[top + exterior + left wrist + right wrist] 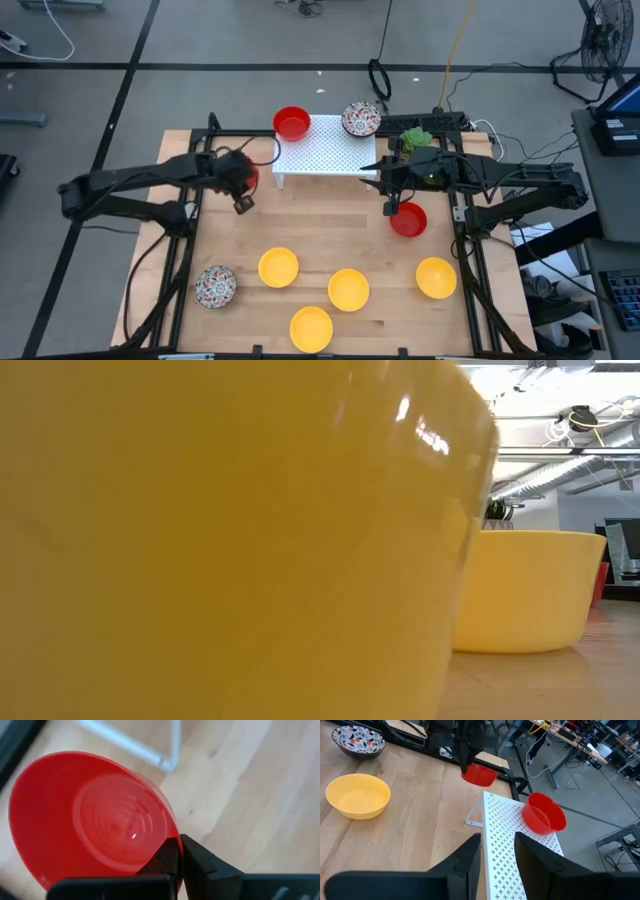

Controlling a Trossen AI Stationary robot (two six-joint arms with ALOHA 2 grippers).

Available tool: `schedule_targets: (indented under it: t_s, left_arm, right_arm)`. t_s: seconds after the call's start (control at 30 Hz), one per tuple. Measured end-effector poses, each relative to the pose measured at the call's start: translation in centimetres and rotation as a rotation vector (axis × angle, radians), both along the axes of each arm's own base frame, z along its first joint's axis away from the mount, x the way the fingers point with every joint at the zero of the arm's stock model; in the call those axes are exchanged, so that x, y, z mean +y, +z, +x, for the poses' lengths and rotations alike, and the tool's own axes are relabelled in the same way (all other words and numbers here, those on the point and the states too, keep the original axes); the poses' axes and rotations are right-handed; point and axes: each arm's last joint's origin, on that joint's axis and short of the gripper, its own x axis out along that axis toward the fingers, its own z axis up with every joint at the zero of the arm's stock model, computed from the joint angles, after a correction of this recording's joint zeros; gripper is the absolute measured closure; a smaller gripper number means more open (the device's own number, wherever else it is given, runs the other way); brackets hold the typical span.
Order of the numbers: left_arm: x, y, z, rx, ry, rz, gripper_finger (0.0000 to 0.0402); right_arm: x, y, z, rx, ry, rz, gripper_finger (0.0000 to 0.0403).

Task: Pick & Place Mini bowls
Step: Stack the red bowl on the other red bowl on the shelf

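Observation:
My left gripper (243, 196) is over the table's left part, in front of the white perforated rack (325, 152), shut on a red mini bowl (90, 820); the right wrist view shows that bowl (479, 774) too. My right gripper (389, 207) is open beside another red bowl (408, 219) that stands on the table, with the rack (507, 827) ahead of its fingers. A third red bowl (292, 123) and a speckled bowl (361, 118) sit on the rack. Several yellow bowls, such as one (278, 267), and a speckled bowl (215, 286) stand on the near part of the table. My left gripper pinches the red bowl's rim (172, 832), one finger (167, 860) inside the bowl and the other (202, 865) outside. The fingers come from above. The bowl (479, 774) hangs tilted below them, lifted clear of the table.
A small green plant (415, 138) stands just behind my right gripper at the rack's right end. Black frame rails run along both table sides (470, 250). In the low view one yellow bowl (220, 540) fills most of the picture; another (525, 590) sits behind it. Bare wood lies between rack and yellow bowls.

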Motion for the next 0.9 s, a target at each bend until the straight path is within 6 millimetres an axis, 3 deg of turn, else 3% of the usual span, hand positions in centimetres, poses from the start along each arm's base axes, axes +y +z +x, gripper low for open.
schedule_targets:
  t_s: [0.33,0.57,0.77,0.9]
  left_arm:
    - [-1.5,4.9,2.0,-0.504,-0.167,0.249,0.0391]
    - [-1.4,6.7,3.9,-0.703,-0.286,0.405,0.0383]
    - [0.3,8.4,6.0,-0.629,-0.28,0.523,0.0391]
    - [2.2,9.4,7.7,-0.441,-0.272,0.585,0.0377]
  right_arm:
    - [0.0,0.0,0.0,0.001,0.001,-0.002,0.0298]
    - [0.0,0.0,0.0,0.001,0.001,-0.003,0.0298]
    - [0.0,0.2,0.1,-0.017,0.003,-0.007,0.0298]
    - [0.0,0.1,0.0,-0.014,0.0,-0.001,0.0298]
